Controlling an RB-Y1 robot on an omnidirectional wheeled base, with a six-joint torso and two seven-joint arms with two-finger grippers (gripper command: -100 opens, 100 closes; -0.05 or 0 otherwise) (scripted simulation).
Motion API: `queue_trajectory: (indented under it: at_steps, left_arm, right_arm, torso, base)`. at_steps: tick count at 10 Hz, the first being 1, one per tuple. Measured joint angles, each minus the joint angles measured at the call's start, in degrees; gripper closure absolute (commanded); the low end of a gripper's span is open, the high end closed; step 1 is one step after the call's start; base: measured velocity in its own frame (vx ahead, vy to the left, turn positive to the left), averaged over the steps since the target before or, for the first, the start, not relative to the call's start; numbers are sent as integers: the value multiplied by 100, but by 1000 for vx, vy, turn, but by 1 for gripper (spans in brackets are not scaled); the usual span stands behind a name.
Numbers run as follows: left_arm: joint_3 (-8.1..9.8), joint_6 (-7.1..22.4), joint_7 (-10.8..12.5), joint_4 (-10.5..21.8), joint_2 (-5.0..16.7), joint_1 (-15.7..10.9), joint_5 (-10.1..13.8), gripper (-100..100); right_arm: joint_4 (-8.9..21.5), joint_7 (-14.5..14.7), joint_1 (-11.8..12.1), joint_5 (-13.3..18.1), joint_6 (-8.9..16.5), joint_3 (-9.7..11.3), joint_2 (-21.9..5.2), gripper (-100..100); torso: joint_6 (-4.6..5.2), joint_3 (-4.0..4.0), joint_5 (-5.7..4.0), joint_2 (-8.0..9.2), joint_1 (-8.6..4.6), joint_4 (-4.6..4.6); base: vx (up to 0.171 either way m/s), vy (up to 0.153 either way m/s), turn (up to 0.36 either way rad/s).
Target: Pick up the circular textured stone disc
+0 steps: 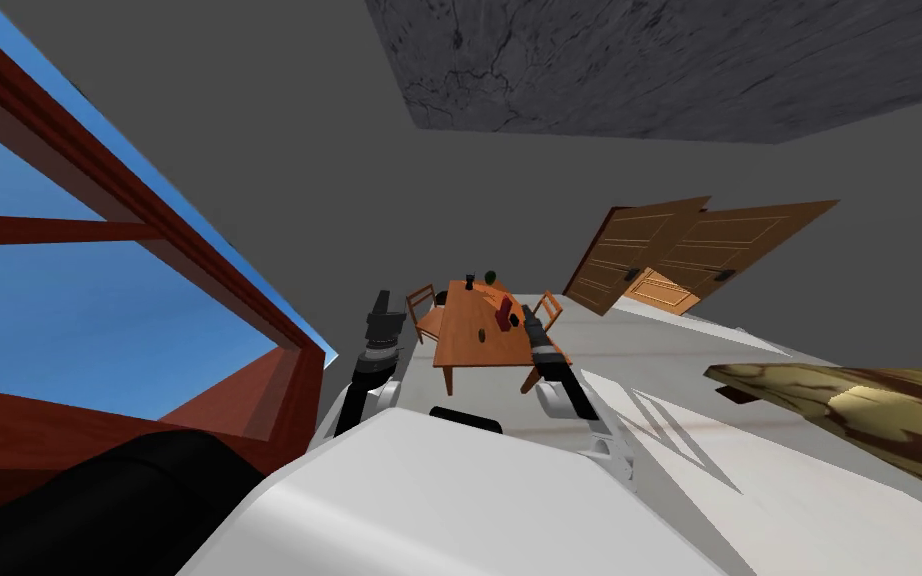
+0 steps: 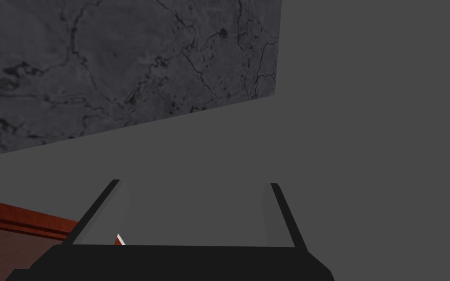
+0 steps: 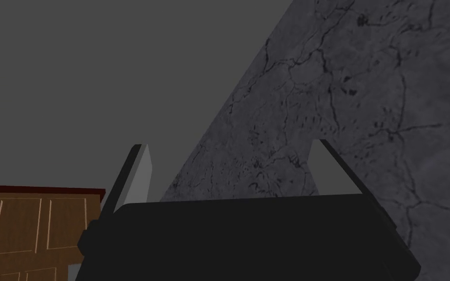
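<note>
Just below the middle of the head view, on the lower part of the wooden table [image 1: 464,352], stands a small dark low thing that I take for the stone disc [image 1: 482,334]. It is too small there to make out its roundness or texture. Judged as stone, it should be stiff and heavy for its size. Its rough face would help thin fingers hold, but it could chip if dropped. Standing on its edge, it offers its rim at the top, so the grip should probably go across the rim from above, the two blades on opposite sides. Just above and right of it on the tabletop stands a red object [image 1: 505,312]. A dark cup [image 1: 470,281] and a green round thing [image 1: 491,275] sit at the table's upper end, and a wooden chair [image 1: 424,306] stands on each side. Further right are brown panelled doors [image 1: 649,250], and a red-framed window [image 1: 99,260] takes the frame's left side. The head view alone gives the table and its load, with both forearms small beside it. The wrist views add the fingers: the left gripper [image 2: 194,183] has its blades spread wide with nothing between them, and the right gripper [image 3: 230,144] is likewise parted and empty. Neither points at the table.
</note>
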Motion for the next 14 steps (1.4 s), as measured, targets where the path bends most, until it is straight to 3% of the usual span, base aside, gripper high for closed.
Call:
queue_trajectory:
  at_steps: [4, 8, 10, 14]
  left_arm:
    - [0, 0, 0, 0, 0, 0, 0, 0]
    - [0, 0, 0, 0, 0, 1, 0, 0]
    - [0, 0, 0, 0, 0, 0, 0, 0]
    - [0, 0, 0, 0, 0, 1, 0, 0]
  right_arm:
    - [738, 413, -545, -123, 511, 228, -304, -100]
    - [1231, 760, -891, -248, 980, 411, -528, -100]
    - [1632, 989, -1184, -334, 1211, 544, -634, -100]
    - [2204, 1337, -1512, -455, 1670, 719, -758, -100]
  torso:
    - [2, -2, 0, -3, 0, -1]
    - [6, -2, 0, -3, -1, -1]
    - [2, -3, 0, -5, -1, -1]
    - [4, -3, 0, -6, -1, -2]
  base:
    - [-10, -1, 150]
    - [-4, -2, 103]
    - [-1, -6, 143]
    - [3, -5, 125]
